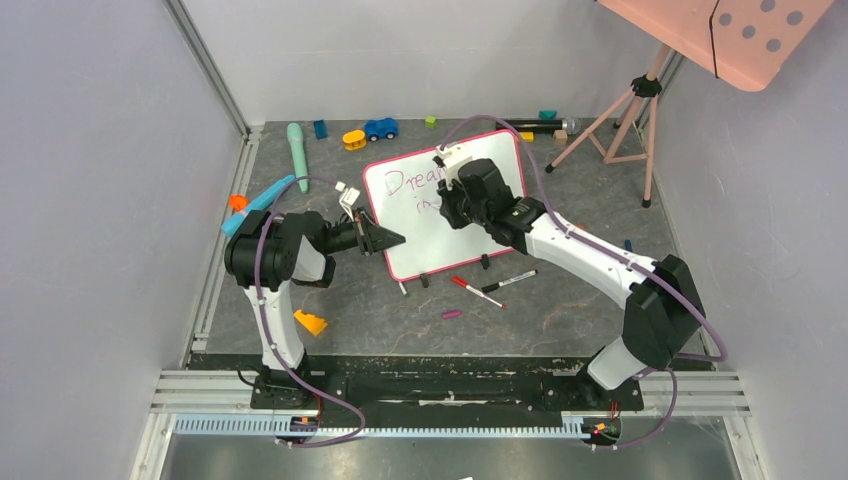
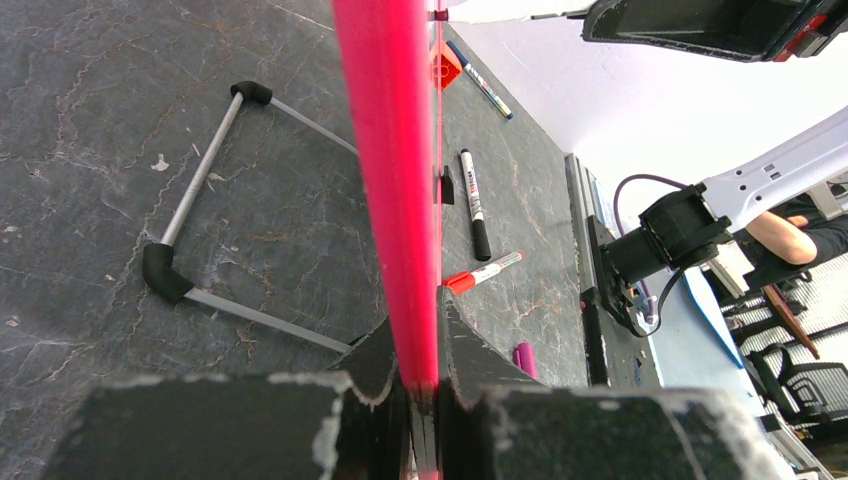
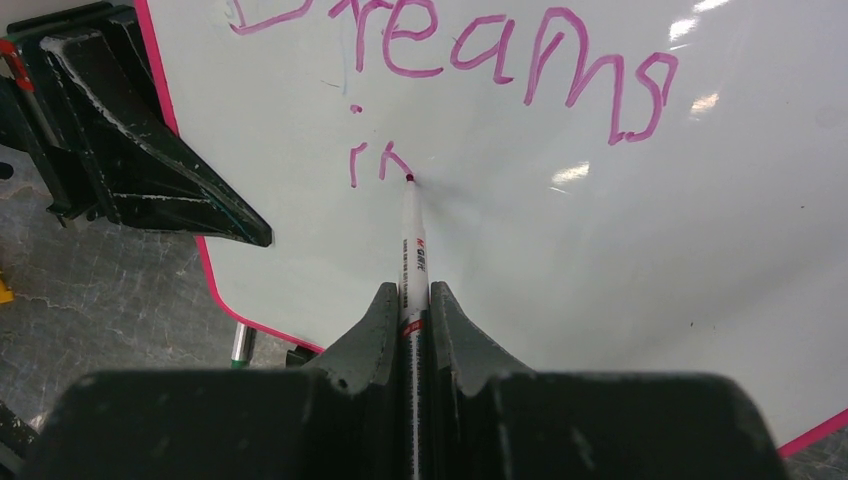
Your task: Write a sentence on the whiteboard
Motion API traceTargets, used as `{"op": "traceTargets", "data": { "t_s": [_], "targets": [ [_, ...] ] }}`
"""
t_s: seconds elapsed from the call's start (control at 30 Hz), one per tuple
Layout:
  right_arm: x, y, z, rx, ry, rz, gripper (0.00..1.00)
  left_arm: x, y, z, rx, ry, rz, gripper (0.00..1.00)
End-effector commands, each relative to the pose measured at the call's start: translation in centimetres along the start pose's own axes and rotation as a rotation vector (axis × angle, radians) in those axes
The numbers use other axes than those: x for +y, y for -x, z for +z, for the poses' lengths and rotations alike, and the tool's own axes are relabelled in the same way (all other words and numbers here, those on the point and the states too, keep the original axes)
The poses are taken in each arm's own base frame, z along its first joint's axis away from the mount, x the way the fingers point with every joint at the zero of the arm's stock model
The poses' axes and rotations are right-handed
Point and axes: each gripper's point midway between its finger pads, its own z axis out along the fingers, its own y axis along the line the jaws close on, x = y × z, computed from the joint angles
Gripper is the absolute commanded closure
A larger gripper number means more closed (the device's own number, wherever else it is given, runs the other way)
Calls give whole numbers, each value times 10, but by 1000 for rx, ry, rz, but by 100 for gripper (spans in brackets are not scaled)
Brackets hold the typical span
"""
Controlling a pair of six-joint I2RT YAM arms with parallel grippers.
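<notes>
Pink-framed white whiteboard point(image 1: 455, 215) bears a purple sentence point(image 3: 470, 70)

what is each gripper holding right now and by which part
The left gripper clamps the whiteboard by its pink frame edge. The right gripper grips a marker by its barrel, tip touching the board.

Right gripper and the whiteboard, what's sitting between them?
A white marker, clamped in the right gripper, with its tip touching the whiteboard. The right wrist view shows it.
</notes>
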Motion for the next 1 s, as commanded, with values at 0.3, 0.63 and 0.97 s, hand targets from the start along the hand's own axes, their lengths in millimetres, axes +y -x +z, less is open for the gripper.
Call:
{"op": "traceTargets", "data": {
  "t_s": [0.3, 0.63, 0.97],
  "targets": [
    [-13, -1, -5, -2, -37, 17, 100, 19, -1, -5, -20, 26, 201, 98],
    [-13, 38, -25, -136, -12, -17, 100, 20, -1, -5, -20, 26, 199, 98],
    [-15, 39, -13, -115, -7, -10, 100, 19, -1, -5, -20, 26, 199, 98]
  ]
}}
